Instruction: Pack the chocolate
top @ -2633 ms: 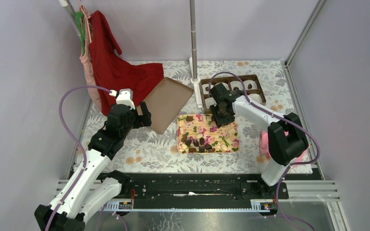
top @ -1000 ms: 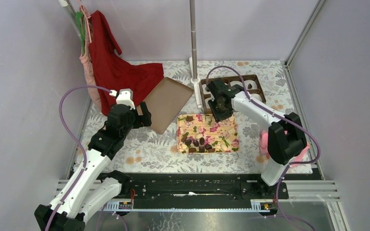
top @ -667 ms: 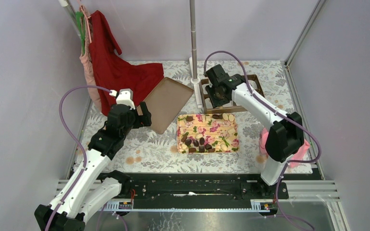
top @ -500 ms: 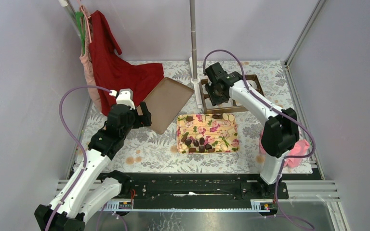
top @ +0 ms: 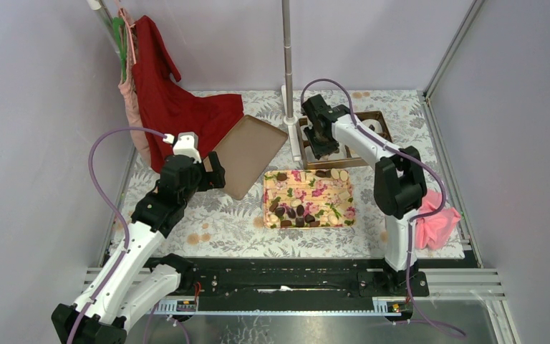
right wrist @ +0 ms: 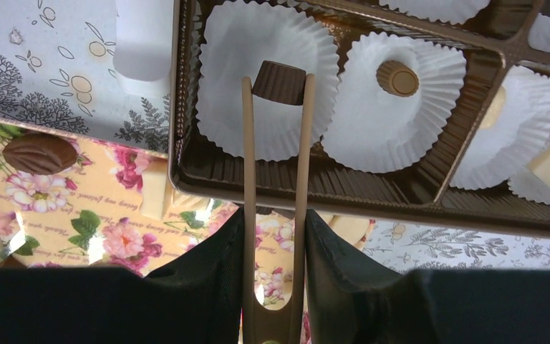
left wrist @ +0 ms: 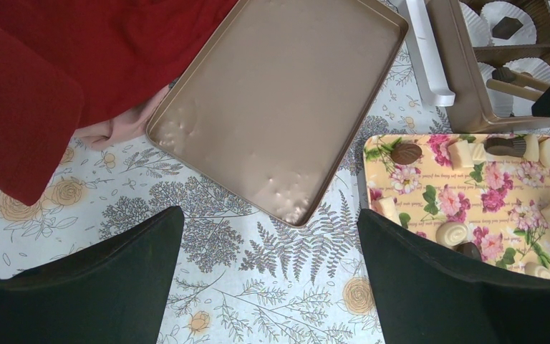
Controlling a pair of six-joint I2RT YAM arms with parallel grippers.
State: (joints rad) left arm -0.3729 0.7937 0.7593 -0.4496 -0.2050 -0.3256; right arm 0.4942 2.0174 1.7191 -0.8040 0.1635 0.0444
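My right gripper (top: 320, 140) is shut on tan tongs (right wrist: 273, 179); it also shows in the right wrist view (right wrist: 273, 244). The tong tips pinch a dark brown chocolate (right wrist: 278, 79) just over a white paper cup (right wrist: 222, 115) in the near-left cell of the brown box (right wrist: 401, 190). The neighbouring cup holds a round light brown piece (right wrist: 397, 77). Several dark chocolates (top: 297, 213) lie on the floral tray (top: 329, 208), among them a leaf-shaped one (left wrist: 406, 153). My left gripper (top: 215, 172) is open and empty above the tablecloth (left wrist: 268, 287).
The gold box lid (left wrist: 279, 107) lies upturned left of the tray. A red cloth (top: 179, 100) hangs at the back left and a pink cloth (top: 437, 222) lies at the right. A metal pole (top: 286, 57) stands on a white base (left wrist: 426, 50) beside the box.
My right gripper has moved from the tray's far edge up and back over the box, carrying the chocolate in the tongs. The left arm has not moved.
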